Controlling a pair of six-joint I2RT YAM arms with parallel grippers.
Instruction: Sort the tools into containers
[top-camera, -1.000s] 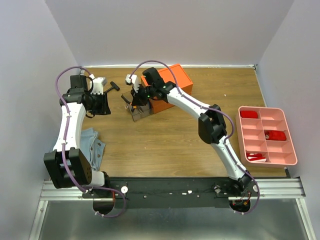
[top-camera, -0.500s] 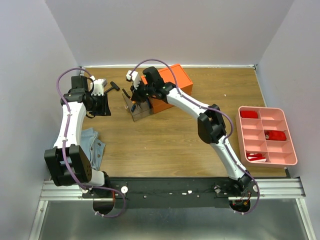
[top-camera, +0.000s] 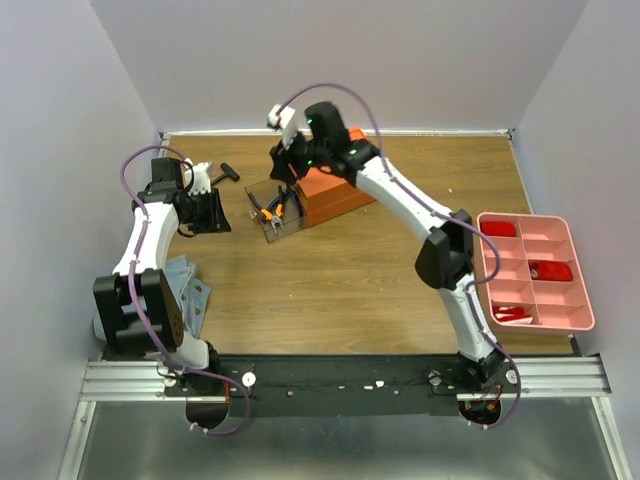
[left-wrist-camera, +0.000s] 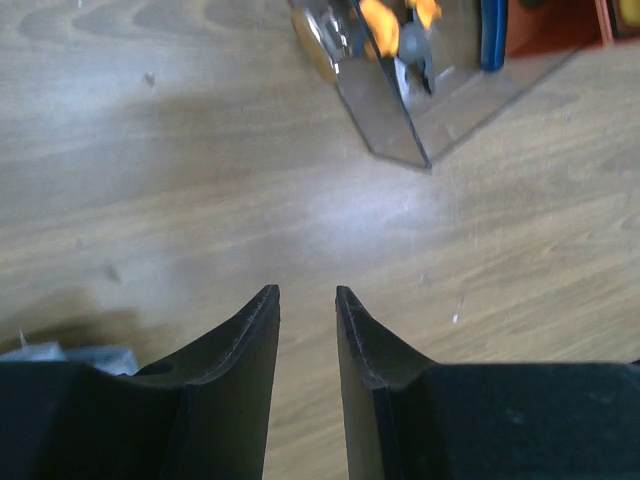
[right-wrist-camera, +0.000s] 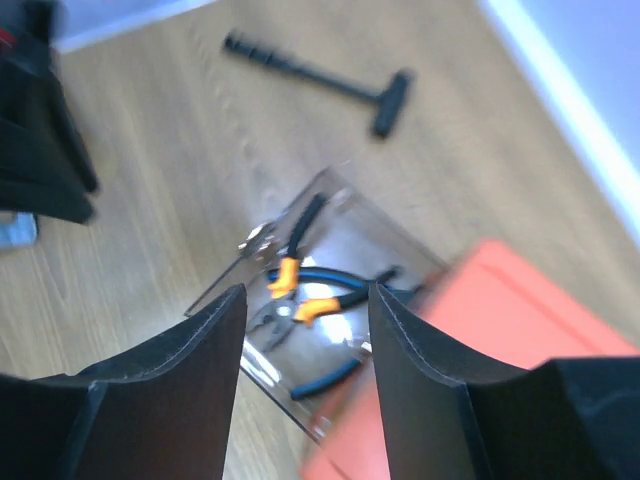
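The orange box (top-camera: 338, 186) stands at the back middle with its clear drawer (top-camera: 272, 212) pulled out to the left. Blue- and orange-handled pliers (right-wrist-camera: 310, 298) lie inside the drawer (right-wrist-camera: 330, 250). My right gripper (right-wrist-camera: 305, 288) is open and empty, hovering above the drawer; it also shows in the top view (top-camera: 284, 168). A black T-handle tool (top-camera: 228, 173) lies on the table left of the box, also visible in the right wrist view (right-wrist-camera: 320, 80). My left gripper (left-wrist-camera: 307, 290) is narrowly open and empty over bare wood, short of the drawer (left-wrist-camera: 400, 90). In the top view it (top-camera: 218, 214) sits left of the drawer.
The pink compartment tray (top-camera: 575, 290) sits at the right edge and holds red-handled tools (top-camera: 548, 270). A grey-blue cloth (top-camera: 186, 290) lies by the left arm's base. Walls close in at the left, back and right.
My right gripper has risen and pulled back from the drawer, uncovering the pliers lying in it. The left gripper has shifted slightly.
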